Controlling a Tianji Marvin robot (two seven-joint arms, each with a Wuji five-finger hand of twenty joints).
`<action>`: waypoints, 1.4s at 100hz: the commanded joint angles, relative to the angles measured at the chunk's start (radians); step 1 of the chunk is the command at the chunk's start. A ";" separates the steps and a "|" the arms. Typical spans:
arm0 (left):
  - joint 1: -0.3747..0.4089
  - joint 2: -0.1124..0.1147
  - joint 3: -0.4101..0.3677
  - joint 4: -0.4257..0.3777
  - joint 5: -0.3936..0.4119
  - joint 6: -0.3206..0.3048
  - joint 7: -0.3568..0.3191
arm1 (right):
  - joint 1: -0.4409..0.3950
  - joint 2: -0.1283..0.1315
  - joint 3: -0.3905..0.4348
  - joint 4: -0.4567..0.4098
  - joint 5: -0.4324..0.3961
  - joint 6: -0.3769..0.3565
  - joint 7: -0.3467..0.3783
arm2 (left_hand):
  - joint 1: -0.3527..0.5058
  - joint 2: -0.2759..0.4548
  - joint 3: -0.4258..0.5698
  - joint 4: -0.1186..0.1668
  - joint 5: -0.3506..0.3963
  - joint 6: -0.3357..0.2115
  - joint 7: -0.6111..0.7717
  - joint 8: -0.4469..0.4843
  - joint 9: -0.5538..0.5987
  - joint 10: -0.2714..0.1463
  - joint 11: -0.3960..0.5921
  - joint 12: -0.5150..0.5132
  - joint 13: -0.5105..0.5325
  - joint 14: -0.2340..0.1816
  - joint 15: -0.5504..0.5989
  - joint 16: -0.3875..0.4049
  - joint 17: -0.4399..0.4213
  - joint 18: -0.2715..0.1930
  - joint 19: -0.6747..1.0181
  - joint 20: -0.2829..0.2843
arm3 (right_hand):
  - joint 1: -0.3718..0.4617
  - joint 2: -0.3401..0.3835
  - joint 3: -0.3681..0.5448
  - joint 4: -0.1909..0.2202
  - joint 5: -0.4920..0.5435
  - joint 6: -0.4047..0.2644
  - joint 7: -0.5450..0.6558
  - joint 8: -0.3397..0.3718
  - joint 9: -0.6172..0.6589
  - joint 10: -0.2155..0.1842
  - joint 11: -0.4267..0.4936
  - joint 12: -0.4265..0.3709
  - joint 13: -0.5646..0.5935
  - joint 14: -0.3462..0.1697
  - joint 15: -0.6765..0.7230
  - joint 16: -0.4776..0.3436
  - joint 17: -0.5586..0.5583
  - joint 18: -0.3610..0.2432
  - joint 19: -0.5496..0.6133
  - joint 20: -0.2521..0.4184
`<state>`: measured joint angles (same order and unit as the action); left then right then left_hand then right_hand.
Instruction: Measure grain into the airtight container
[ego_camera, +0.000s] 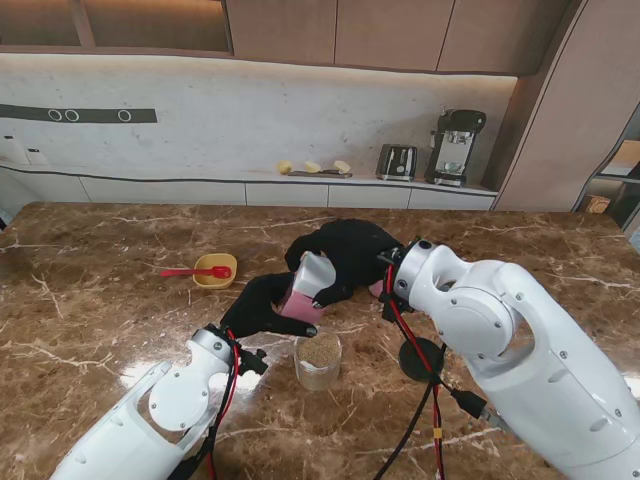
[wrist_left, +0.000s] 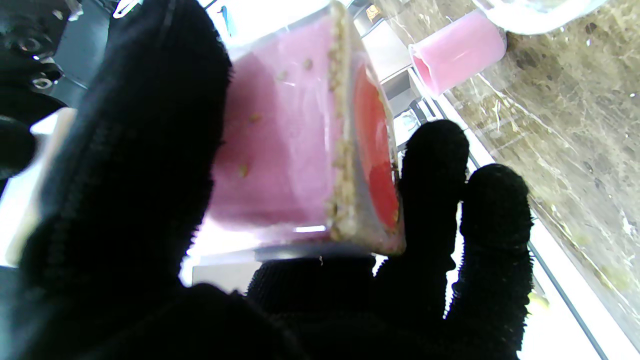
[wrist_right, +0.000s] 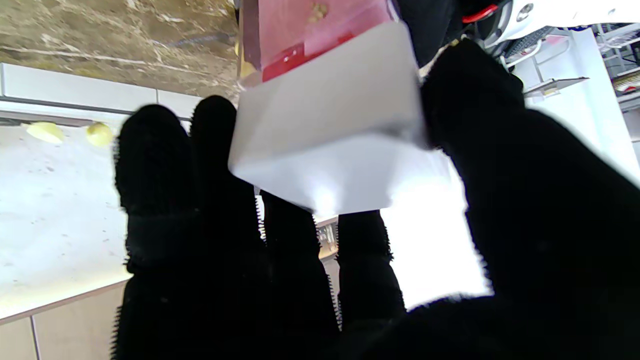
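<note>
Glass jar holds grain; both robot hands grip tilted pink container.

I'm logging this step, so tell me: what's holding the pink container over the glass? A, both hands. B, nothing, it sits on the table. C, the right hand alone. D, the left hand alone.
A: the left hand grips the pink container at its lower end and the right hand at its white top, tilted above the glass of grain.
</note>
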<state>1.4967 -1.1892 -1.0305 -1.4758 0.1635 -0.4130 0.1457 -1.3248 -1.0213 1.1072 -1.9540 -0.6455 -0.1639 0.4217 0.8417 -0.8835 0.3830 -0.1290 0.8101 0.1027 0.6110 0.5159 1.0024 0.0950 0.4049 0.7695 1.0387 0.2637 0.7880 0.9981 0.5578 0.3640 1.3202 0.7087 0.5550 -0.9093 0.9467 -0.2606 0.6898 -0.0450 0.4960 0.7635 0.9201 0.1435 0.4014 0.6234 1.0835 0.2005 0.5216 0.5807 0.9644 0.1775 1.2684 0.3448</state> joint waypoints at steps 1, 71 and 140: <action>0.003 -0.003 0.000 -0.004 0.001 0.002 0.003 | -0.005 -0.009 0.004 0.009 0.016 -0.015 -0.006 | 0.253 0.478 0.487 0.017 0.247 -0.314 0.338 0.088 0.123 -0.155 0.167 0.054 0.042 -0.061 0.023 0.008 -0.003 -0.012 0.041 0.017 | 0.242 0.044 0.288 0.017 0.057 -0.019 0.092 0.007 0.094 -0.144 0.059 0.059 0.033 -0.160 0.054 0.032 -0.024 -0.190 0.002 -0.034; 0.012 -0.005 -0.011 -0.008 0.004 -0.011 0.017 | -0.066 -0.027 0.122 0.001 0.004 -0.047 -0.115 | 0.255 0.479 0.488 0.014 0.248 -0.310 0.338 0.087 0.120 -0.152 0.166 0.054 0.037 -0.057 0.020 0.008 -0.008 -0.011 0.035 0.016 | 0.243 0.084 0.259 0.020 0.063 -0.036 0.144 -0.076 0.118 -0.152 0.019 0.059 0.018 -0.161 0.035 0.046 -0.047 -0.186 -0.019 0.006; 0.055 -0.008 -0.046 -0.039 0.048 -0.071 0.072 | -0.162 -0.027 0.284 0.249 -0.357 0.082 -0.278 | 0.248 0.474 0.491 0.013 0.248 -0.316 0.337 0.087 0.125 -0.156 0.164 0.056 0.043 -0.060 0.021 0.007 -0.002 -0.015 0.038 0.017 | 0.219 0.107 0.220 0.021 0.046 -0.021 0.134 -0.095 0.095 -0.140 0.017 0.055 -0.005 -0.158 0.027 0.045 -0.065 -0.180 -0.050 0.039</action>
<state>1.5411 -1.1945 -1.0751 -1.5088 0.2089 -0.4761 0.2108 -1.4844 -1.0562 1.3921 -1.7546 -1.0065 -0.0996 0.1287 0.8410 -0.8792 0.3830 -0.1383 0.8101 0.1055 0.6110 0.5159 1.0036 0.0946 0.4047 0.7704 1.0387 0.2641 0.7876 0.9981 0.5577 0.3637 1.3202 0.7088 0.5683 -0.9254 0.9854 -0.2918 0.7011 -0.0916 0.5384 0.6562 0.9565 0.1433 0.3439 0.6364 1.0473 0.1989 0.4814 0.5814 0.9179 0.1732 1.2292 0.3561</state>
